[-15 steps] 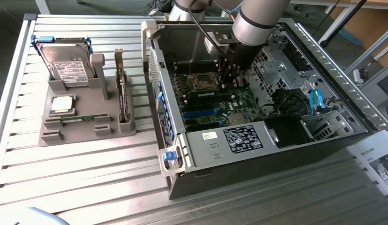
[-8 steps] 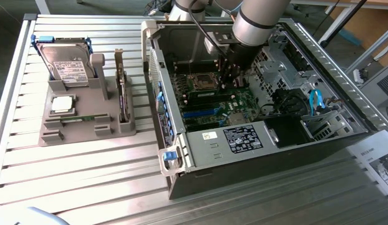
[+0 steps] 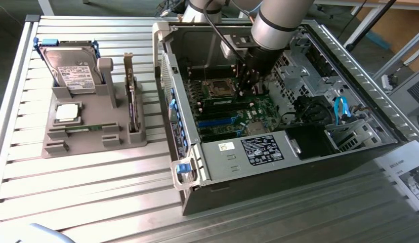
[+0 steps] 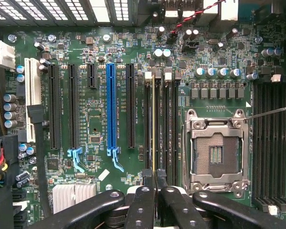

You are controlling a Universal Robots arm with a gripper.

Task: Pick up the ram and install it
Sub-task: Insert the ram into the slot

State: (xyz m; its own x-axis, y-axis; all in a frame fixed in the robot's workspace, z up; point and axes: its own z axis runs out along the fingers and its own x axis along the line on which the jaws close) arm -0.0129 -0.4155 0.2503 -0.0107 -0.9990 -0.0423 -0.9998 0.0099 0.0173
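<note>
green and thin, the ram (image 4: 153,124) shows edge-on as a skinny yellow line. the gripper (image 4: 155,183) has its two black fingers (image 4: 144,195) squeezed tight on the end of the ram. the ram stands straight up over the row of long black slots (image 4: 165,124), just beside the silver socket (image 4: 218,152), which is open. i cannot tell if the ram is pushed down into a slot or only sits above it. on the other side of the black slots is a long blue slot (image 4: 111,105), all on the big green board (image 4: 95,114).

from the exterior view, the grey arm (image 3: 274,23) reaches down into the open computer case (image 3: 297,177), and the gripper (image 3: 252,81) is low over the middle of the board. the case lies on a shiny metal table (image 3: 94,197). a grey holder (image 3: 81,136) sits on the table near the edge at the exterior view's left, well apart from the gripper. it holds a hard drive (image 3: 71,71) standing up, a square silver chip (image 3: 66,112) lying flat, and a tall card (image 3: 133,101) on its edge.
</note>
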